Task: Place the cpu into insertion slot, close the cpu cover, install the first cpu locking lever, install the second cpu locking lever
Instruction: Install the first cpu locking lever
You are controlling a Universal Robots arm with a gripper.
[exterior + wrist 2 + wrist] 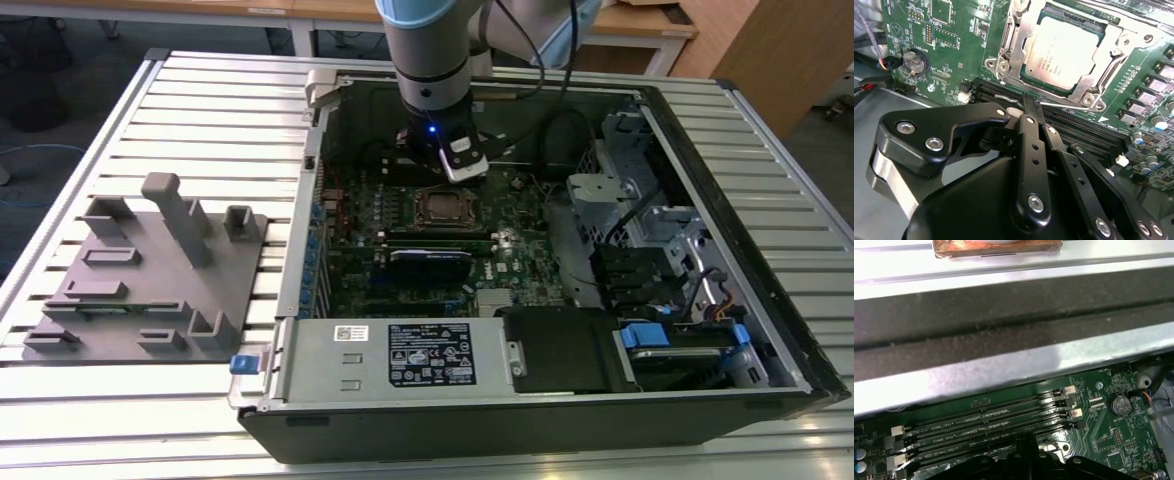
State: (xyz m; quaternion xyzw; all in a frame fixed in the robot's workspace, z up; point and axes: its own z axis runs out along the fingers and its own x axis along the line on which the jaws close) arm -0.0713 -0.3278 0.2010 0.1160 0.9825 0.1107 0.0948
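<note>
We saw cpu (pixel 1064 50) seated under lowered cover (pixel 1018 47) | gripper (pixel 1026 100) closed, empty, tips beside lever (pixel 1004 95) | we judged: shut for pressing.

Grey fixture block (pixel 140 290) beside open computer case (pixel 534 435); coin battery (pixel 915 61) inside.

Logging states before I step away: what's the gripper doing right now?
Gripper: shut, holding nothing that shows.

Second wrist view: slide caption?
Cpu seated under the closed cpu cover; end effector hovers by the memory slots.
</note>
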